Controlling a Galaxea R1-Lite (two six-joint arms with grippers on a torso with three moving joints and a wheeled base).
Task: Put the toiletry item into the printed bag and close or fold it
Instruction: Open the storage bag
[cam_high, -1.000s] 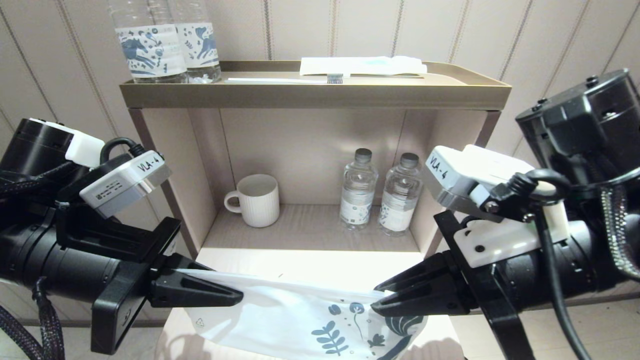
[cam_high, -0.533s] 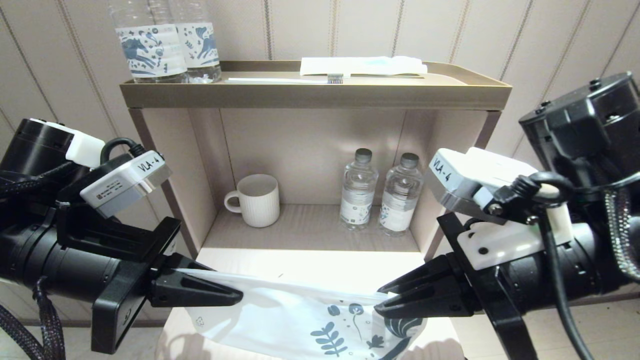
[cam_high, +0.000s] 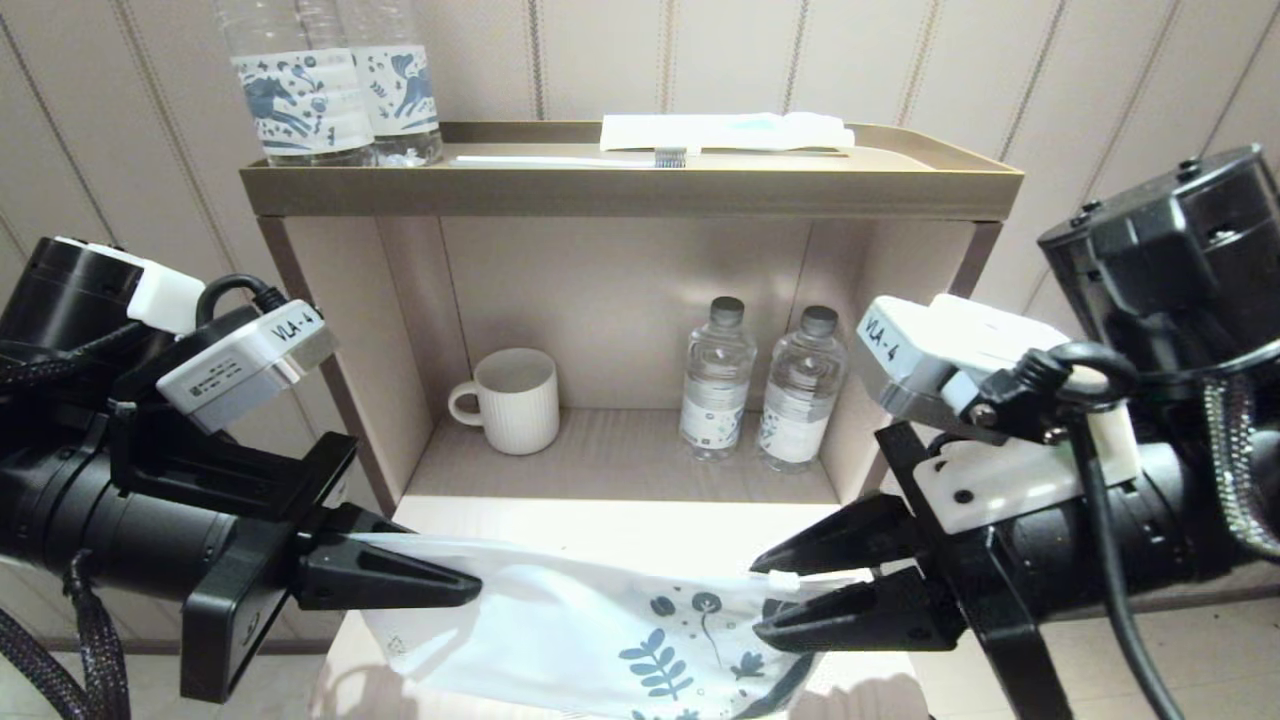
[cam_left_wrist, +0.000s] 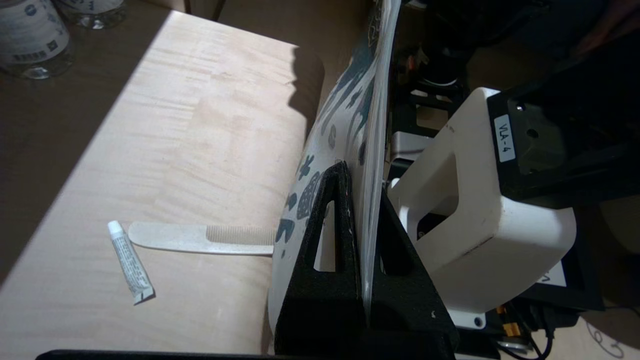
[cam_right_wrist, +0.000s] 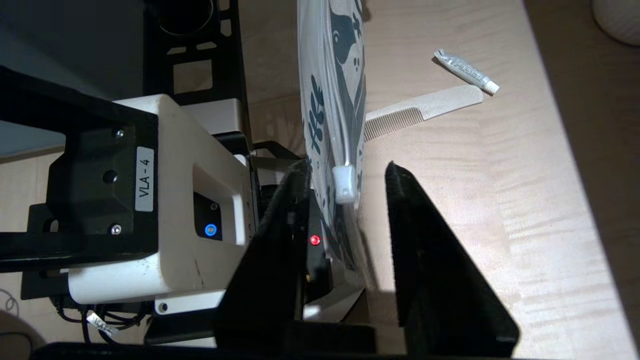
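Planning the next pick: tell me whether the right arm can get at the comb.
Probably yes: the right gripper has open jaws holding nothing, but the printed bag hangs over the comb's toothed end.

This looks like a hotel room, or a mock-up of one. Panelled beige wall (cam_high: 900, 60) with thin vertical stripes runs behind a small open shelf unit (cam_high: 620, 190) in tan. On its top tray stand two big water bottles (cam_high: 330, 80) with blue printed labels, beside a wrapped toothbrush packet (cam_high: 725, 130). Inside the cubby sit a ribbed white mug (cam_high: 512, 400) and two small water bottles (cam_high: 760, 395), set out like guest amenities. On the pale wood counter (cam_left_wrist: 190, 125) in front lie a comb (cam_left_wrist: 200, 238) and a tiny toothpaste tube (cam_left_wrist: 131, 262), the kind given to guests.
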